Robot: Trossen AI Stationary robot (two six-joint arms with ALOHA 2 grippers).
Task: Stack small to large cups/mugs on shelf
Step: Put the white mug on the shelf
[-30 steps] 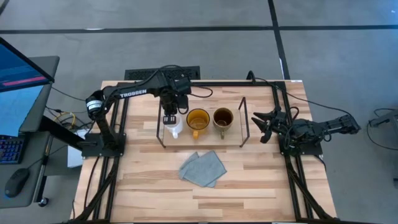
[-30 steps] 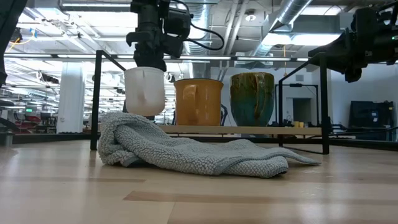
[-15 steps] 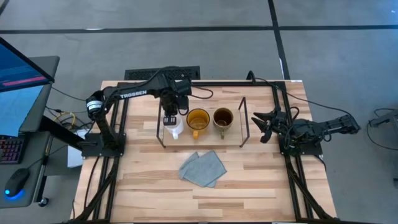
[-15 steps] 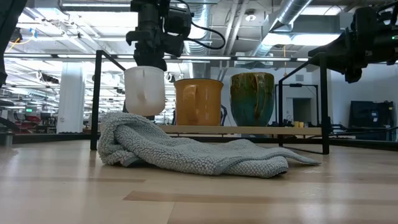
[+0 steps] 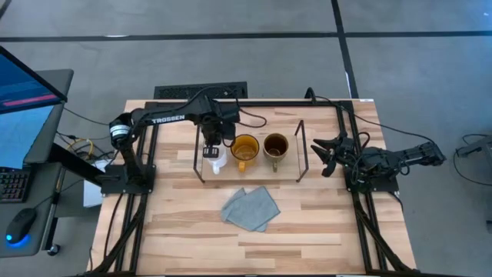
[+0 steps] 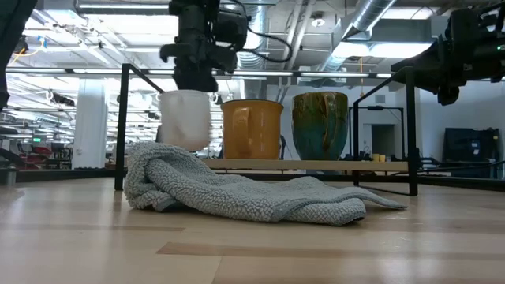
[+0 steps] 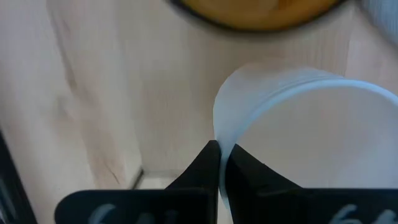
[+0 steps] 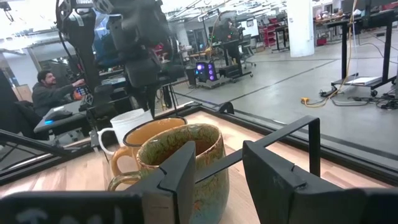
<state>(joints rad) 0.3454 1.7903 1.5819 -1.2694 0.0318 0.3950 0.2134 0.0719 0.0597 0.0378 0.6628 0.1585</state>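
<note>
A small white mug hangs at the left end of the low wooden shelf, beside the yellow-amber mug and the olive-brown mug, which both stand on the board on their bases. My left gripper is above the white mug and shut on it; it also shows in the high view. My right gripper waits open, off the shelf's right end, level with the olive-brown mug. My left gripper pinches the white mug's wall at the rim, one finger inside the mug and one outside. The fingers come from above, pointing down, on the mug's far side. The mug hangs upright below them, its base a little higher than the other mugs' bases.
A grey-blue cloth lies crumpled on the table in front of the shelf. The shelf's black wire frame ends stand at both sides. A person sits in the room beyond the table.
My left gripper has carried the white mug a little toward the table's right, closer to the yellow-amber mug, and slightly down. The mug stays upright in the hold.
</note>
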